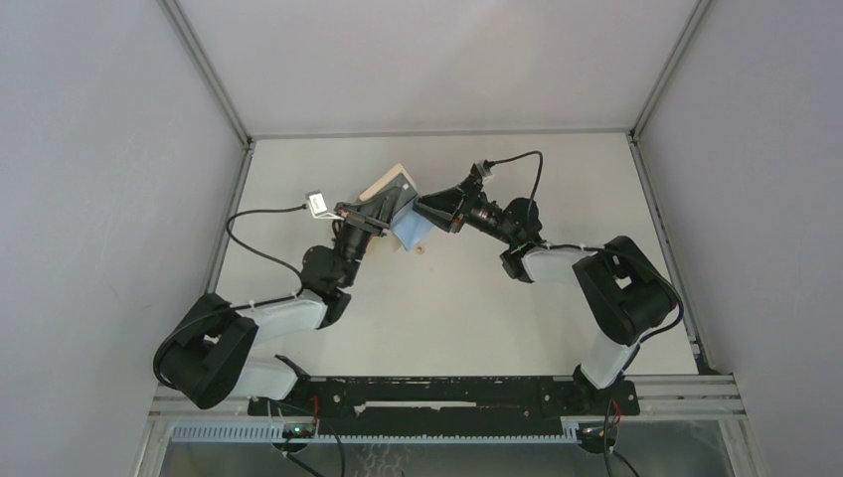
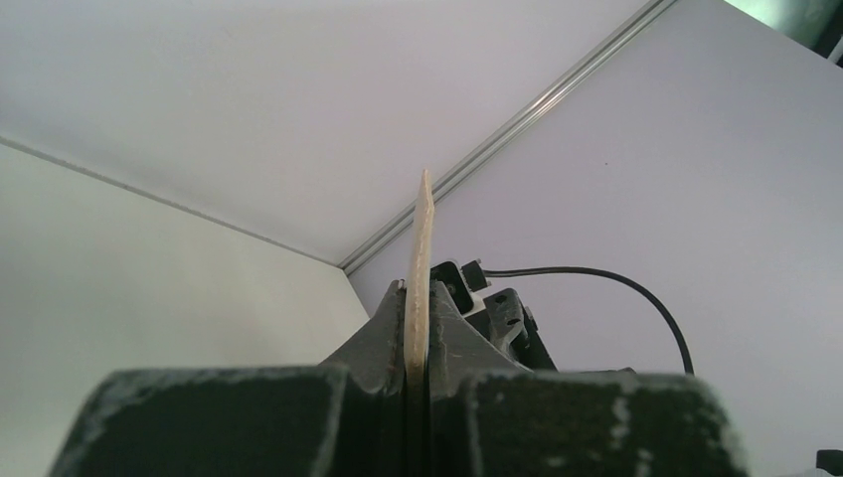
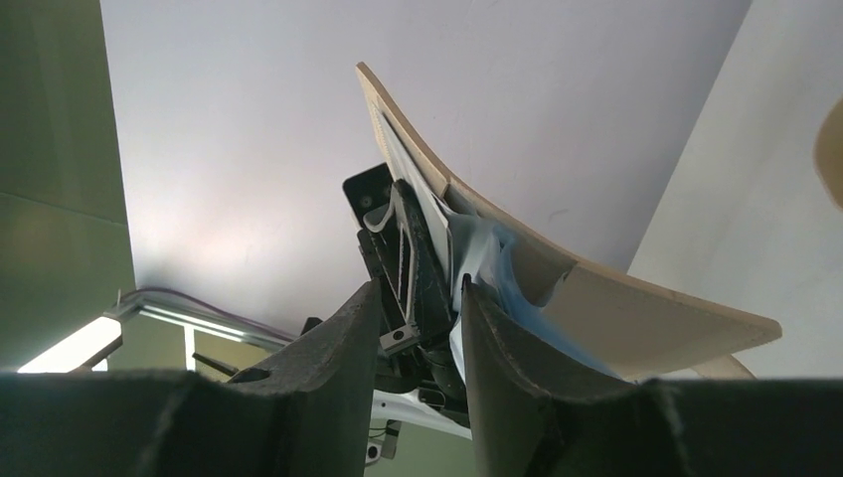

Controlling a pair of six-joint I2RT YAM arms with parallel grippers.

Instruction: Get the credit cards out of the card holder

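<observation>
My left gripper is shut on the tan card holder and holds it tilted above the table. In the left wrist view the holder stands edge-on between the closed jaws. Light blue credit cards stick out of the holder's lower side. My right gripper is open right beside the holder. In the right wrist view its fingers stand apart, and the blue cards and the curved holder lie just against the outer side of the right finger.
A small tan piece lies on the white table under the cards. Grey walls with metal frame rails enclose the table on three sides. A tan rounded edge shows at the right of the right wrist view.
</observation>
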